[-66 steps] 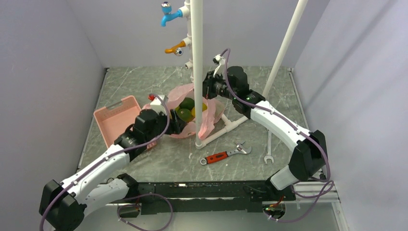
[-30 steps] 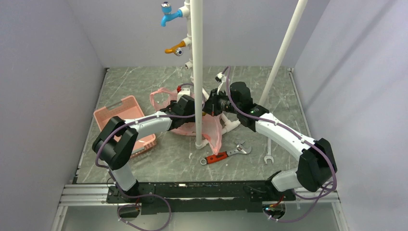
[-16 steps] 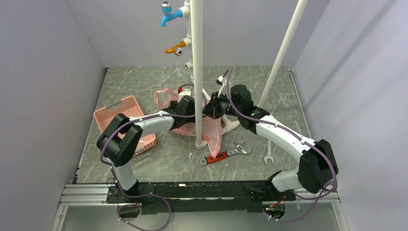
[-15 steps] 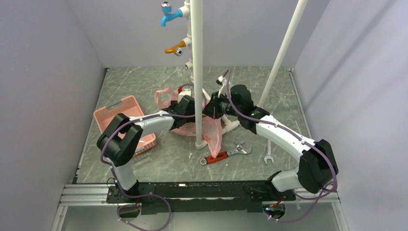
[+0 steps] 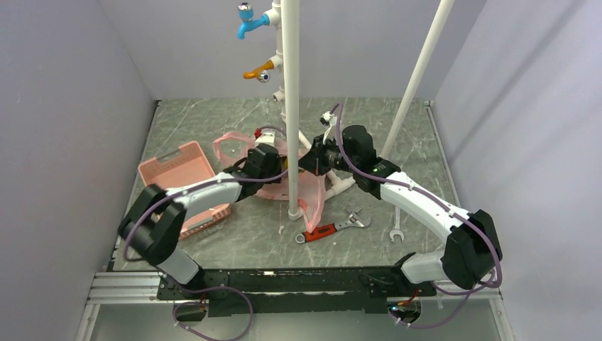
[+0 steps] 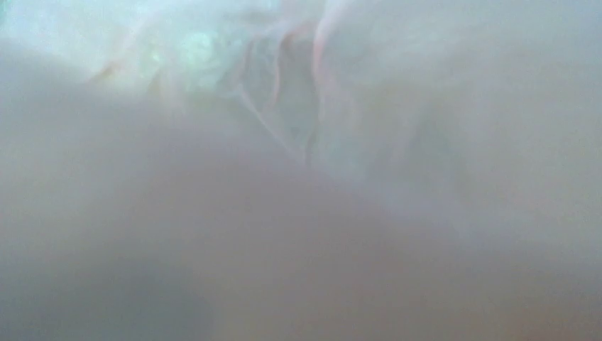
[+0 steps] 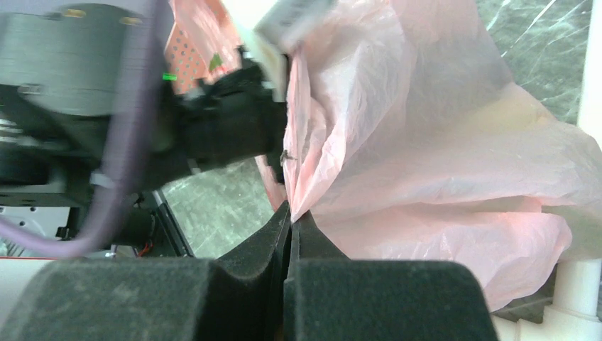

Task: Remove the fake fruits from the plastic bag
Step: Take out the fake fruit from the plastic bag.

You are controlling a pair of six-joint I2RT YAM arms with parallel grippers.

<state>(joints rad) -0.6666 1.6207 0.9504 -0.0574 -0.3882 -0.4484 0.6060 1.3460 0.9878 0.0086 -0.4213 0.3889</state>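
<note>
Right wrist: right claw (image 7: pixel 289 217) pinches the plastic bag (image 7: pixel 426 142).

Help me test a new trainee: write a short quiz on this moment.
1. True or false: the right gripper is shut on the plastic bag.
2. In the top view, what lies left of the bag? A) red-handled wrench B) pink basket C) spanner
3. Short answer: can any fruit be made out in the left wrist view?
Key: 1 true. 2 B. 3 No, only blurred pale bag film close to the lens.
</note>
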